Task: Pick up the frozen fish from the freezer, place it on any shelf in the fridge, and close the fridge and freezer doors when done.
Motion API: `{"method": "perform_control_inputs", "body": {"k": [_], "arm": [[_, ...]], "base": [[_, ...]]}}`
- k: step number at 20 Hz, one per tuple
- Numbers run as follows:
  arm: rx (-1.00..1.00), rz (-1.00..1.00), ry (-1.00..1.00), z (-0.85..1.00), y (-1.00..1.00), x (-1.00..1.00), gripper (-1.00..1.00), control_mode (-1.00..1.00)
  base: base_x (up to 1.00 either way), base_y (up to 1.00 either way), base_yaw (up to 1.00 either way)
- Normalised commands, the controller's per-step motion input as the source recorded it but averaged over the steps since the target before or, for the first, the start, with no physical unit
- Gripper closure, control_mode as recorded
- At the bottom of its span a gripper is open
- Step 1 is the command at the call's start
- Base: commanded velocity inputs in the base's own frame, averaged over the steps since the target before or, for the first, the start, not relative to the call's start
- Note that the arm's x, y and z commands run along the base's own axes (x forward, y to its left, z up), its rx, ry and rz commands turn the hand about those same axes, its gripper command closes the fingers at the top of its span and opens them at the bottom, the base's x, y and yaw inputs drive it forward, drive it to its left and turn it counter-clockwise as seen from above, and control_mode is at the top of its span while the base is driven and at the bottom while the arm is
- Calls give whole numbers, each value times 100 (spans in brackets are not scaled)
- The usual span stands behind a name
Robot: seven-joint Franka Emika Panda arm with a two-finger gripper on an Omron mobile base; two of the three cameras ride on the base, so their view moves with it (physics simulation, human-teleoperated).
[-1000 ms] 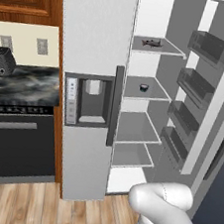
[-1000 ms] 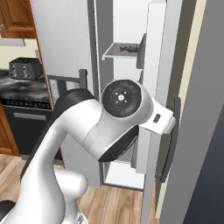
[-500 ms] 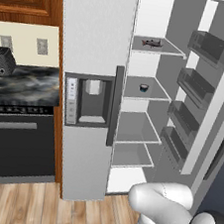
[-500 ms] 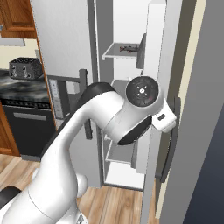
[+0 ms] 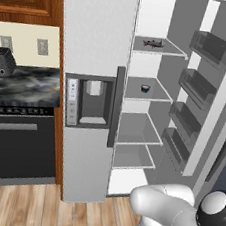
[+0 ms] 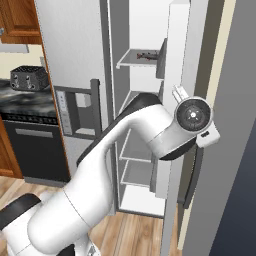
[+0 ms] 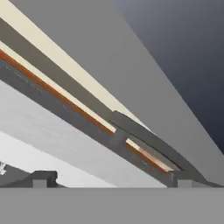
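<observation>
One small, dark, elongated thing, taken to be the fish (image 5: pixel 153 42), is seen lying on the top shelf (image 5: pixel 166 50) of the open compartment. It is well apart from the gripper (image 7: pixel 112 180), above it and on the far side of the open door (image 6: pixel 181 60). The gripper is shown with its jaws spread wide and nothing held between them. A dark curved handle (image 7: pixel 151 139) is seen just ahead of it and slightly off to one side, not touched.

A frozen fish is judged to be stiff, fairly light and slick with frost, so no give is expected under the pads, and slipping is the likelier fault. A hold across the thickest part of the body, at mid-length, is judged best. The thin tail end is to be avoided.
</observation>
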Motion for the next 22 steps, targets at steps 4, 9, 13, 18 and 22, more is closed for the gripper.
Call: {"method": "perform_control_inputs", "body": {"k": [4, 9, 13, 18, 22], "arm": [[0, 0, -1, 0, -45, 53, -100, -100], [0, 0, 0, -4, -48, 44, -100, -100], [0, 4, 0, -1, -35, 25, -100, -100], [1, 6, 0, 0, 0, 7, -100, -100], [5, 3, -1, 0, 7, 34, -100, -100]], "base": [[0, 0, 0], [0, 0, 0], [0, 0, 0], [0, 0, 0], [0, 0, 0]]}}
